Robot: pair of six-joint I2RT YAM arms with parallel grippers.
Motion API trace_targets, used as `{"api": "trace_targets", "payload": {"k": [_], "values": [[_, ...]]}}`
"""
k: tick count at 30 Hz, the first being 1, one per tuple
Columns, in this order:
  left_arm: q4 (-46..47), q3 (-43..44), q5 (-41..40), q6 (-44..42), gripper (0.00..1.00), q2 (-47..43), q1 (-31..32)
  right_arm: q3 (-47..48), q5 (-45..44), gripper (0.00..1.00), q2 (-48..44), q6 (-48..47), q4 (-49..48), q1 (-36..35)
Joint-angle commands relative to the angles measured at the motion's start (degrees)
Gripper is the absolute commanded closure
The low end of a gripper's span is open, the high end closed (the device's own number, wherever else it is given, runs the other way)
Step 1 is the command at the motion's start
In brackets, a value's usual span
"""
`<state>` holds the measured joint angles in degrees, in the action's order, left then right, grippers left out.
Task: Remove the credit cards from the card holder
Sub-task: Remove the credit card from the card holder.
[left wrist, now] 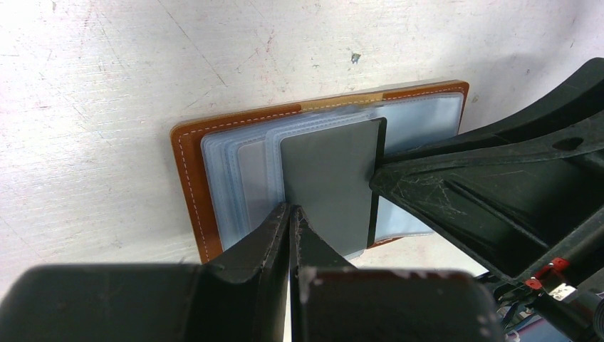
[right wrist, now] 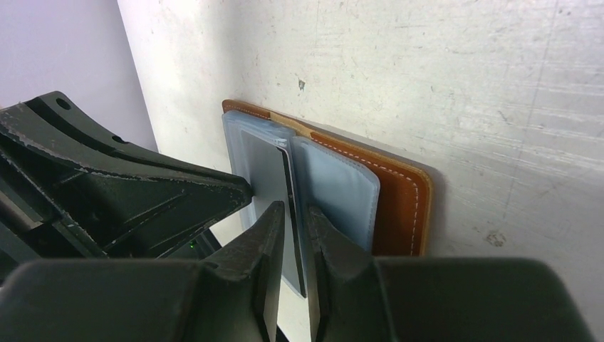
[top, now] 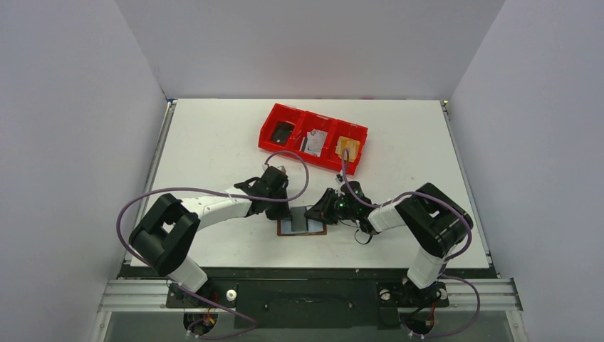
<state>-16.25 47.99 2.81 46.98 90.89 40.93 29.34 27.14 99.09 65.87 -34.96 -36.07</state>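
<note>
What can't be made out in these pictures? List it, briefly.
Left wrist view: the grey card, its lower edge hidden behind the left gripper; also whether that gripper pinches anything.
Right wrist view: whether the right gripper clamps the card or only straddles it.
Top view: the wallet, its pockets mostly covered by both grippers; card count unreadable.
Top view: what lies in the red tray, too small to name.
</note>
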Motion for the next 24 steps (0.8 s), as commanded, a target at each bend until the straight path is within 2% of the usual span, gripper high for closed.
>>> {"api": "trace_targets", "payload": {"k": [1,4,11,24], "values": [[-3.07,-0.63,-2.3,-0.67,1.0,2.83,0.37,0.72,0.6,0.89,0.84,-0.24,-3.46,-0.18],[-2.93,-0.67,-2.31,-0.75,1.0,3.0,0.38,0.36,1.08,0.95,1.19,0.7,-4.94,-0.19],[-2.92,-0.99,-2.28,-0.55,1.0,3.06,0.35,0.1,2.47,1.0,2.49,2.34,-8.21,-0.28],[-4.1,-2.42,-2.29,-0.53,1.0,2.84,-0.6,-1.4,-1.35,1.0,-0.66,-0.76,-3.41,1.43]]}}
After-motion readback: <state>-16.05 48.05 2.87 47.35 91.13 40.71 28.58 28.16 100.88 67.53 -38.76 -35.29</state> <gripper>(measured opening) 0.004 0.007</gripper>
